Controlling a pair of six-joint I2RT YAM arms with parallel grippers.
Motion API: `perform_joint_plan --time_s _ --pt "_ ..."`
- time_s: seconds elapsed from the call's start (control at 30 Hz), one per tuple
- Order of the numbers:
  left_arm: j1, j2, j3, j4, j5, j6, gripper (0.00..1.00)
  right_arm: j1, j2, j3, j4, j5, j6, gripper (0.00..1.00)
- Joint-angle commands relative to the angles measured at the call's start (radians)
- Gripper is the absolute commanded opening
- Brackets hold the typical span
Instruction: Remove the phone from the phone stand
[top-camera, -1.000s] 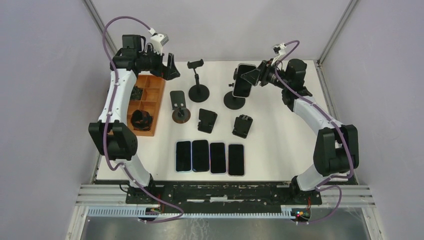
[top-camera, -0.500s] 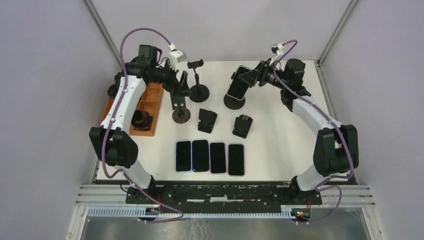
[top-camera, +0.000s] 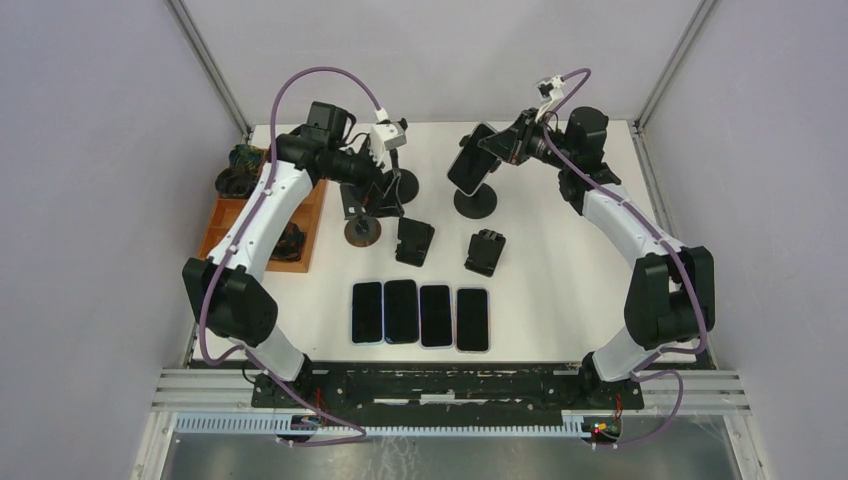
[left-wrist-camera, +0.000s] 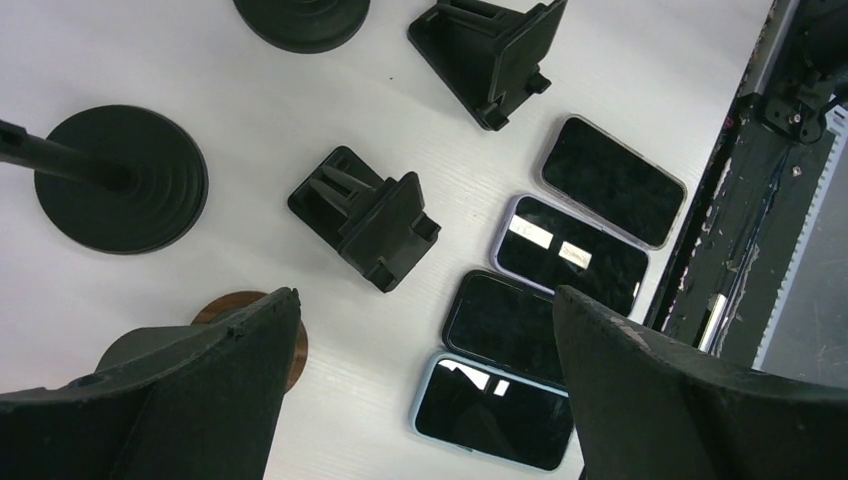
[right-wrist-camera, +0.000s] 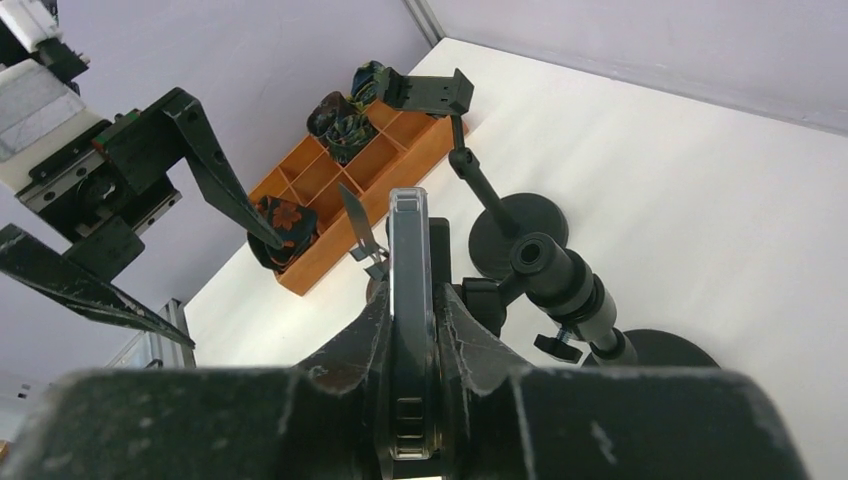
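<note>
My right gripper (right-wrist-camera: 410, 345) is clamping the black-screened, pale-rimmed slab phone (right-wrist-camera: 408, 250) by its two flat faces. One finger is pressing on each side, and the phone is showing edge-on in the wrist view. I am holding it tilted in the air near the far edge of the bench, right of the middle. It is still held in the clamp of the black round-based pole phone stand (top-camera: 476, 204). The stand's knobbed clamp head (right-wrist-camera: 560, 285) is sitting just behind the phone, gripping it.

My left gripper (left-wrist-camera: 425, 300) is hanging wide open with nothing between the fingers, over the far part of the bench, left of the middle. Below it a black folding wedge stand (left-wrist-camera: 370, 215) is sitting on the white bench top (left-wrist-camera: 250, 130). A second wedge stand (left-wrist-camera: 490, 45) is sitting near it. A black disc base with a thin pole (left-wrist-camera: 150, 190) is standing on the far side of the first wedge.

Four dark flat phones (top-camera: 419, 315) are lying face up, side by side in a row near the near edge. An orange wooden compartment tray (top-camera: 222, 218) is sitting at the left edge, with small dark items in some compartments.
</note>
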Motion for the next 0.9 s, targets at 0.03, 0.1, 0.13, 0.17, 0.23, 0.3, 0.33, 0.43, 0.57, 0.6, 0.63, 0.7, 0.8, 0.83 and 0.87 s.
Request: perform_joint_plan --time_s 0.03,0.1,0.13,0.17,0.23,0.3,0.33,0.43,0.57,0.6,0.63,0.7,0.8,0.83,0.87 --pt "-0.025 -0.052 0.014 0.034 0.041 0.065 1.0 -0.002 -0.003 0.098 0.086 -0.014 0.1 0.0" --pt "-0.026 -0.061 0.009 0.058 0.07 0.069 1.0 -0.005 -0.001 0.123 0.114 -0.029 0.157 0.0" --pt "-0.026 -0.065 0.006 0.064 0.09 0.082 1.0 -0.007 0.001 0.142 0.126 -0.039 0.186 0.0" --pt "-0.025 -0.07 0.001 0.069 0.114 0.098 1.0 -0.01 0.003 0.159 0.134 -0.048 0.219 0.0" --pt "-0.024 -0.084 -0.016 0.077 0.172 0.139 1.0 -0.018 0.002 0.186 0.162 -0.064 0.283 0.0" --pt "-0.017 -0.097 -0.031 0.078 0.262 0.181 1.0 -0.028 -0.002 0.208 0.204 -0.081 0.368 0.0" --pt "-0.015 -0.102 -0.037 0.077 0.286 0.199 1.0 -0.033 -0.007 0.213 0.229 -0.091 0.403 0.0" --pt "-0.016 -0.101 -0.026 0.093 0.341 0.198 1.0 -0.038 -0.023 0.229 0.279 -0.105 0.506 0.0" --pt "-0.016 -0.094 -0.016 0.2 0.337 0.087 1.0 -0.039 -0.069 0.212 0.367 -0.106 0.64 0.0" --pt "-0.016 -0.1 -0.025 0.25 0.338 0.058 1.0 -0.039 -0.084 0.195 0.426 -0.107 0.697 0.0" --pt "-0.015 -0.11 -0.038 0.275 0.34 0.03 1.0 -0.039 -0.098 0.174 0.475 -0.109 0.743 0.0" --pt "-0.016 -0.128 -0.073 0.379 0.341 -0.036 1.0 -0.037 -0.13 0.133 0.552 -0.109 0.822 0.0" --pt "-0.016 -0.131 -0.089 0.474 0.341 -0.151 1.0 -0.021 -0.188 0.074 0.624 -0.1 0.901 0.0" --pt "-0.016 -0.132 -0.091 0.499 0.344 -0.174 1.0 -0.016 -0.2 0.062 0.638 -0.1 0.922 0.0" --pt "-0.016 -0.133 -0.091 0.514 0.35 -0.187 1.0 -0.008 -0.212 0.046 0.658 -0.1 0.943 0.0"
